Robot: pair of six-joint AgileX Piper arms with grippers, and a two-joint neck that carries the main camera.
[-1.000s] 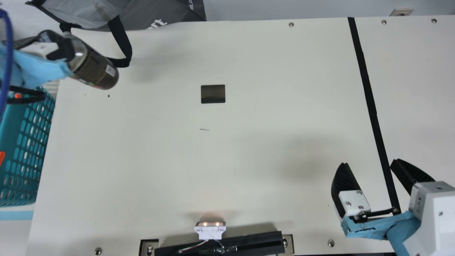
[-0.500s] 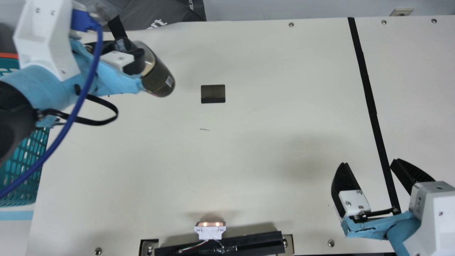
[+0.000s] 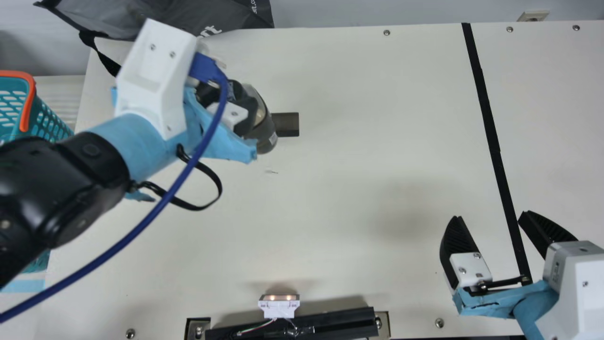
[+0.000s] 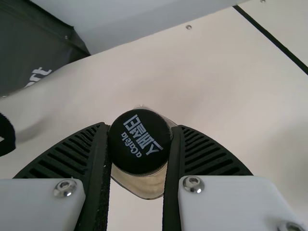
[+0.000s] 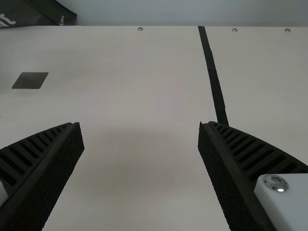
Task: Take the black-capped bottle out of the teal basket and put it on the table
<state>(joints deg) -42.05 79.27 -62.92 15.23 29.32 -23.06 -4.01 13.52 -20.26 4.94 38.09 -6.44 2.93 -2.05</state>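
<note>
The black-capped bottle (image 3: 267,139) is held by the left claw (image 4: 140,128), outside the teal basket (image 3: 49,122) and over the surface (image 3: 358,179). The two ribbed fingers are drawn in to the width of the black cap (image 4: 139,153), one being pressed to each side of it. In the main view the bottle is seen aslant, its base partly set against the dark rectangular patch (image 3: 289,124); whether the surface is touched by the base cannot be told. The right claw (image 5: 139,124) is spread wide, with nothing gripped.

The bottle is judged to be stiff and smooth-walled, with a clear shoulder and a dark lower body. If it is full, appreciable weight is to be expected below the grip, so that swing or slow slipping may be produced by a hold this high. Should the wall be of glass, damage could be caused by a hard landing. The cap and the neck beneath it are best suited to gripping, the base being thereby left free. For placement, the bottle is to be brought upright, lowered gently, and released only once its base is borne flat.
</note>
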